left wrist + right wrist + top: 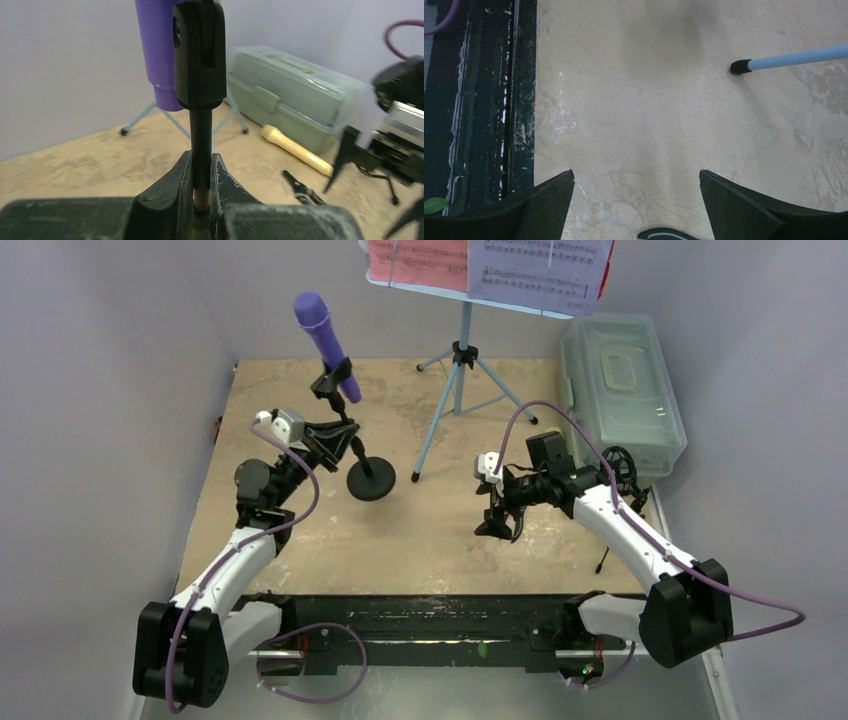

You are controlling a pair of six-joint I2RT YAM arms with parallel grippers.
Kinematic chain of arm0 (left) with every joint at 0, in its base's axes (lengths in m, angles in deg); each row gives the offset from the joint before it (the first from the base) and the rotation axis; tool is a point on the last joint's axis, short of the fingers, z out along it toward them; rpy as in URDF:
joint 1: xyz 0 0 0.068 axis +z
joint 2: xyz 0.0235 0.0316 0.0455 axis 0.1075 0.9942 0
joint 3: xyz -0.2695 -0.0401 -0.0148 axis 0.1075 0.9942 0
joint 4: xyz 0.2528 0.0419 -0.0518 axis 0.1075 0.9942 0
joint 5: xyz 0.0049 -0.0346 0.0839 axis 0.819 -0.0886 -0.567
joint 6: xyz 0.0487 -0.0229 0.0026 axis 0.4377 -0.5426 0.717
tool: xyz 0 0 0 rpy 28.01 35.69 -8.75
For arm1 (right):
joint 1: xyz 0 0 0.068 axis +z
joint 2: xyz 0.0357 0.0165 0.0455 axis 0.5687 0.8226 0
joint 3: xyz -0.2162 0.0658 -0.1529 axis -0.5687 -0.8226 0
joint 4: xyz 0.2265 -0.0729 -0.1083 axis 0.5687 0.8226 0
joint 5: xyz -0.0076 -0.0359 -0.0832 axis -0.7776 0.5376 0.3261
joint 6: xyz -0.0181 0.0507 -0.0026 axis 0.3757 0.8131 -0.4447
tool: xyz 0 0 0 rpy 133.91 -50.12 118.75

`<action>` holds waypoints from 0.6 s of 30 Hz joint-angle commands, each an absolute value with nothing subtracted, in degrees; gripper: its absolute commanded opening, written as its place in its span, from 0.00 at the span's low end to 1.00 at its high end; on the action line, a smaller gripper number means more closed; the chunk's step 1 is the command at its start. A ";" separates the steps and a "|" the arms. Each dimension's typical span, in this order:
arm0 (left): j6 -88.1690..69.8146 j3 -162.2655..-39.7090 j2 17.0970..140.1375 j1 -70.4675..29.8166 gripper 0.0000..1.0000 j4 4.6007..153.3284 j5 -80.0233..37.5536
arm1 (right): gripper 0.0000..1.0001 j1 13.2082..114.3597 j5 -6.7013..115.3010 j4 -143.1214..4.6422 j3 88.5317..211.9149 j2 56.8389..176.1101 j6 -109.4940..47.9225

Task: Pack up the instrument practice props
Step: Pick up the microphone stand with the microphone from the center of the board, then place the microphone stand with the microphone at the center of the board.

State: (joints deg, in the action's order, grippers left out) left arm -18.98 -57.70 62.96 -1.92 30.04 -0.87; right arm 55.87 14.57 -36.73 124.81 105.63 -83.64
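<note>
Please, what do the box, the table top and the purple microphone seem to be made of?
Box: likely plastic, translucent grey-green; its moulded lid and walls let light through. Table top: probably plywood or board, matte tan, worn and blotchy with pale scuffs. Purple microphone: seems to be smooth moulded plastic, even in colour with a slight sheen; the look leaves it open.

Left arm (pixel 240 555) reached forward, left gripper (pixel 201 185) clamped on a pole (pixel 201 130); right arm (pixel 630 530) bent inward, right gripper (pixel 636 200) spread wide, apparently pointing downward.
</note>
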 commanded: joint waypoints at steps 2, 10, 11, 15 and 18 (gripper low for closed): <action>-19.69 -58.58 58.28 -8.41 0.00 31.60 8.22 | 0.99 55.95 12.33 -35.32 124.86 104.89 -86.31; -8.96 -58.08 63.29 -24.82 0.00 32.92 5.25 | 0.99 55.98 11.64 -33.73 124.70 104.59 -89.00; -7.79 -57.96 64.58 -26.45 0.00 32.13 4.38 | 0.99 56.00 11.59 -33.64 124.57 104.52 -89.20; -4.02 -58.00 69.17 -30.77 0.00 28.07 2.14 | 0.99 55.97 11.58 -33.59 124.26 104.30 -89.69; -1.36 -57.93 71.86 -32.65 0.00 25.54 1.01 | 0.99 55.93 11.46 -33.39 124.25 104.26 -90.25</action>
